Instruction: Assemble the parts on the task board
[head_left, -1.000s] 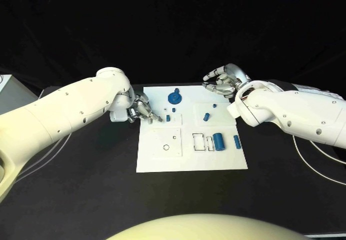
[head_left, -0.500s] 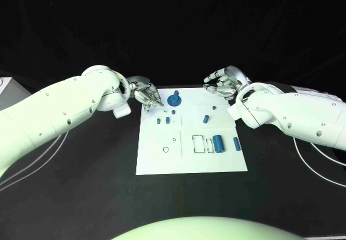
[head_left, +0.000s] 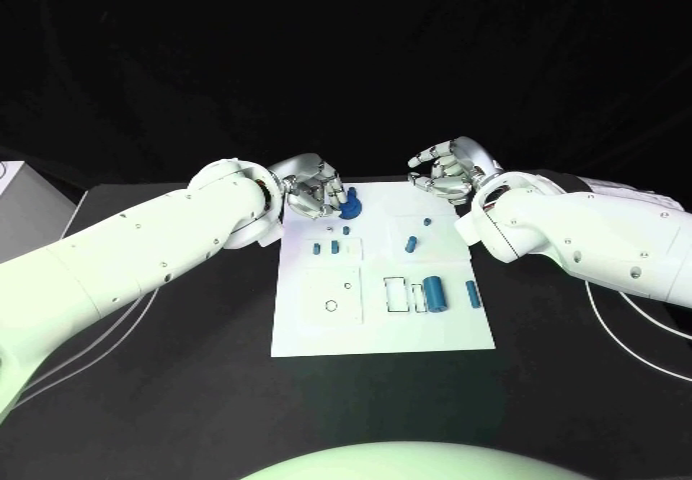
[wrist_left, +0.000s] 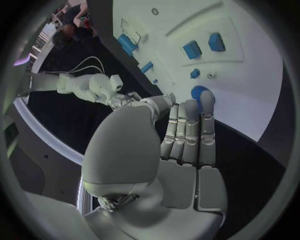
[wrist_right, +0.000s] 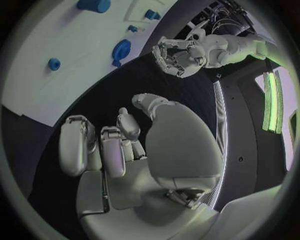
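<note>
The white task board (head_left: 382, 320) lies mid-table. A blue round part (head_left: 351, 206) stands near its far left corner. My left hand (head_left: 315, 188) hovers just beside that part, fingers stretched out side by side and holding nothing. In the left wrist view the fingertips (wrist_left: 207, 99) reach the round part (wrist_left: 198, 92); I cannot tell whether they touch. My right hand (head_left: 450, 167) hangs past the board's far right corner, its fingers (wrist_right: 103, 145) curled in on nothing. Small blue pegs (head_left: 327, 246) and a blue cylinder (head_left: 437, 296) lie on the board.
More blue pieces lie on the board: one (head_left: 413, 242) at its middle right and a slim one (head_left: 472, 293) by the right edge. A pale box (head_left: 22, 205) stands at the table's far left. Black table surrounds the board.
My left hand has travelled from the board's left edge up to its far left corner, beside the blue round part. The right hand has barely moved.
</note>
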